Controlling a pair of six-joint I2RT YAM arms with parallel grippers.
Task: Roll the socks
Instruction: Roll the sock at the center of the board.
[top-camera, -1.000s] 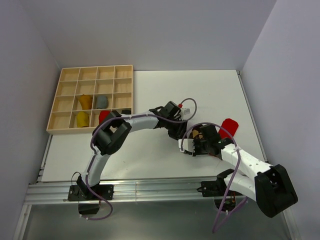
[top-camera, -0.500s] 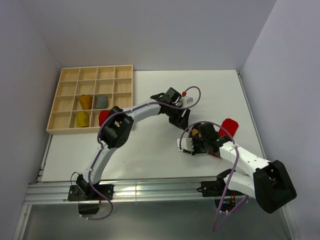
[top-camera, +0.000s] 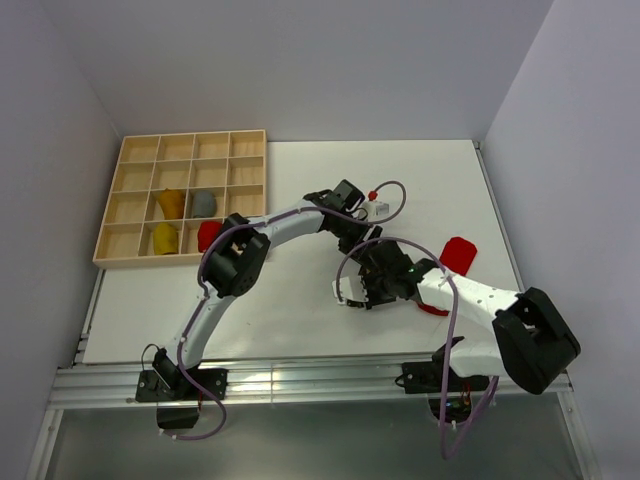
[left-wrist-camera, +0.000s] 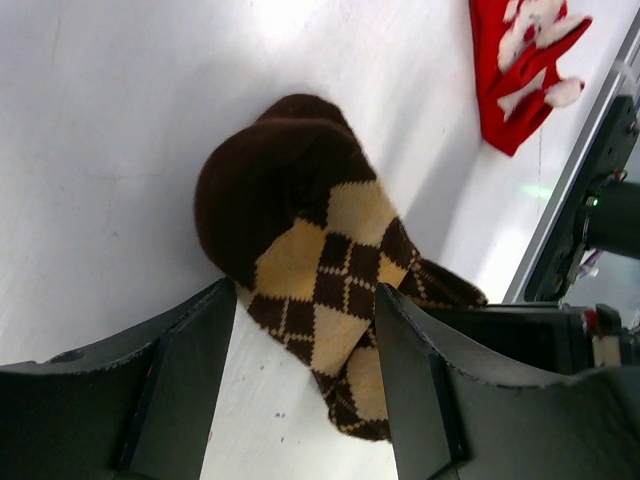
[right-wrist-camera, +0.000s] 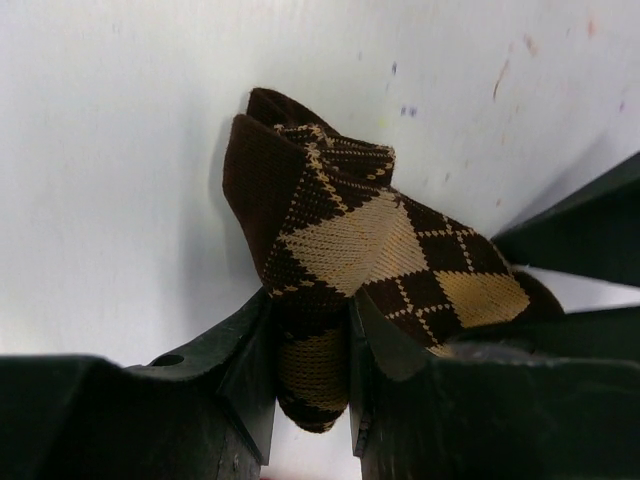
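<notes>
The brown-tan argyle sock (left-wrist-camera: 310, 260) lies on the white surface (left-wrist-camera: 100, 120), well to the right of the wooden tray (top-camera: 110, 258). It looks half rolled, with a rounded dark lump at one end and a flatter tail at the other. The right pincer (right-wrist-camera: 310, 305) is closed narrow on the tail, cloth squeezed between its fingers. The left pincer (left-wrist-camera: 305, 295) stands wide, its jaws straddling the sock just below the lump. Whether either pad touches the cloth I cannot tell from the wrist view.

The main risk is that the roll comes undone. Nothing clamps the lump, so springy knit could relax and open the fold. A tug on the tail from the right pincer would also drag the lump along the surface and unwind it.

The two pincers work very close together over one small sock, so a reach by either could knock the other's fingers.

The red sock (top-camera: 458, 252), farther from the tray, lies beside the right arm, and a sweep of that arm could push it away.
</notes>
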